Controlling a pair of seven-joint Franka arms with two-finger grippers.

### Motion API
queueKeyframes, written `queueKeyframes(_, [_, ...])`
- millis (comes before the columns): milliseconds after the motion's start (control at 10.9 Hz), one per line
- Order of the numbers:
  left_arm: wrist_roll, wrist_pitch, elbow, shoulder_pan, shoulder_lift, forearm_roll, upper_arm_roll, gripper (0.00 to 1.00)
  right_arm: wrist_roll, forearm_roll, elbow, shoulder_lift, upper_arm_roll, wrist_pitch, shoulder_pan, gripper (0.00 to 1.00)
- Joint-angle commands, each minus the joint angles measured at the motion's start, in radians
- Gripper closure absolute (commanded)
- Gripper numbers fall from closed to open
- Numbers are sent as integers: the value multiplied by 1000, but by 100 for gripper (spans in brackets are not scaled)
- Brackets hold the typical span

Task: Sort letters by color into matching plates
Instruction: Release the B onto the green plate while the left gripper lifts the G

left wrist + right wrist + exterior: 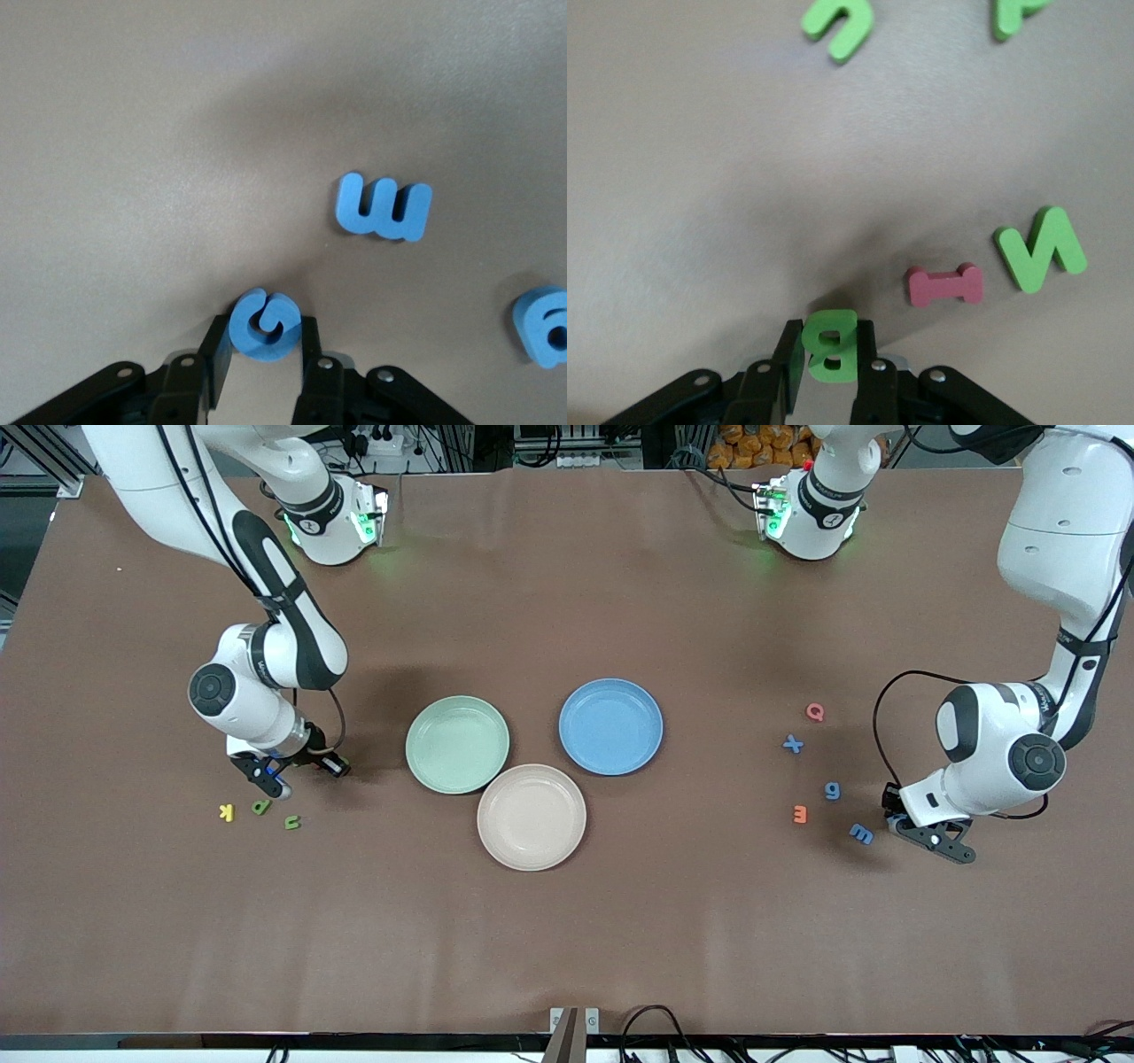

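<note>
Jaws of the right gripper (pixel 828 354) are drawn in narrow on a green foam letter B (pixel 830 345), pinched flat between the two black fingers, just above the brown tabletop (pixel 567 921) at the right arm's end. In the front view this gripper (pixel 270 779) is over the spot just farther from the camera than a yellow K (pixel 227 811), a green letter (pixel 260 807) and a green hooked letter (pixel 292 823) lying in a loose row. The right wrist view also shows a green N (pixel 1041 248) beside a dull red letter I (pixel 945 285), both flat on the matte cloth-like surface.

Mid-table, three round shallow plates sit clustered: a pale mint green plate (pixel 457 744), a beige-pink plate (pixel 532 817) nearest the camera and touching the green one, and a medium blue plate (pixel 611 726) just beside them. All have smooth, slightly glossy rims.

Toward the left arm's end lie a reddish Q (pixel 815 711), a blue X (pixel 793 744), a blue rounded letter (pixel 833 790), an orange letter (pixel 800 813) and a blue letter like an M (pixel 861 833).

Jaws of the left gripper (pixel 266 350) are closed on a blue curled foam letter (pixel 264 326), gripping its edges low above the tabletop beside that blue M.
</note>
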Motion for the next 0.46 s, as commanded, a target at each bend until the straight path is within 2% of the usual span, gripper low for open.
queueKeyframes(0, [1,-39,47,-10,11,22,0,100,-259,-2,-12,-44,4,-40,-6,79])
queueKeyframes(367, [-14,-42,50,-28,2,12,-8,100,-402,-10,-11,-69,4,-61,19,79])
